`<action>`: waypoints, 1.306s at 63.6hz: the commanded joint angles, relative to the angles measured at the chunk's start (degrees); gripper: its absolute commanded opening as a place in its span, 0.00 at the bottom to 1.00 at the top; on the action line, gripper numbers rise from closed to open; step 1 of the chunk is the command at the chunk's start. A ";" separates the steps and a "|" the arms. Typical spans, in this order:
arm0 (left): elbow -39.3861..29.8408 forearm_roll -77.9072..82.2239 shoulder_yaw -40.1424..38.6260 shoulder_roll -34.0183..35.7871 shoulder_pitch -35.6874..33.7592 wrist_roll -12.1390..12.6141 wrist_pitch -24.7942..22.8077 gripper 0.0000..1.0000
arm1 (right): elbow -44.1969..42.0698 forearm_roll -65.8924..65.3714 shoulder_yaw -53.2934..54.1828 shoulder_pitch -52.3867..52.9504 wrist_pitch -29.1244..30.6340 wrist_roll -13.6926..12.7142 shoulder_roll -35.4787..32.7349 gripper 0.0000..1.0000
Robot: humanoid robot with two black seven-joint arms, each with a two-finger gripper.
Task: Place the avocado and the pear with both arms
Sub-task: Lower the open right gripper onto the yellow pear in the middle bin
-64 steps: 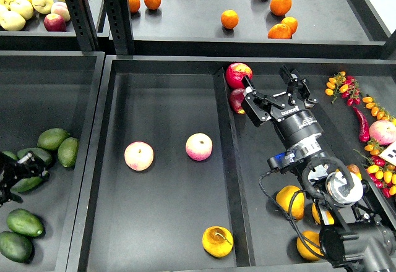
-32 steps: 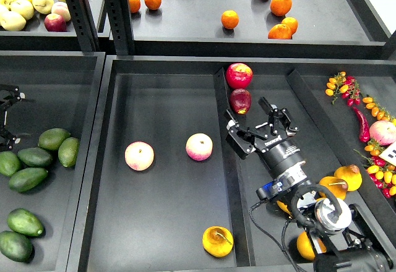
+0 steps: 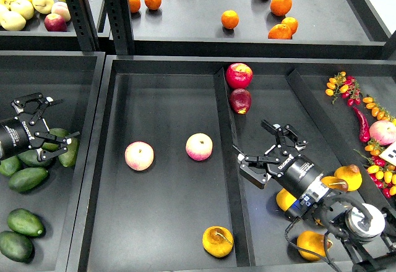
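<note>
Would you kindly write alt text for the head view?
Two open black claws hover over dark fruit trays: the left claw above green avocados, the right claw near yellow pears. Another pear lies in the middle tray.

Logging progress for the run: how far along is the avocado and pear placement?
Nothing looks placed yet. Left tool hovers open over the pile of avocados in the left bin, holding nothing. Right tool is open and empty. The pear sits ungrasped in the centre tray. Both grasps and placements remain.
</note>
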 commanded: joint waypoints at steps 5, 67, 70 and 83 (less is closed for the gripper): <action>-0.97 -1.23 -9.11 -9.27 7.07 0.00 -0.01 0.90 | -0.11 -0.18 -8.88 3.35 -0.20 -1.16 -8.41 1.00; -8.79 -3.86 -24.67 -27.12 15.95 0.00 -0.01 0.98 | -1.34 -7.30 -51.43 29.10 -0.64 -1.16 -15.09 1.00; -8.79 -3.86 -24.67 -27.12 16.04 0.00 -0.01 0.99 | -1.42 -7.74 -51.60 28.84 -0.72 -1.16 -15.09 1.00; -9.06 -3.95 -24.50 -27.12 15.95 0.00 -0.01 0.99 | -2.56 -8.71 -54.41 28.22 -0.90 -1.16 -14.13 1.00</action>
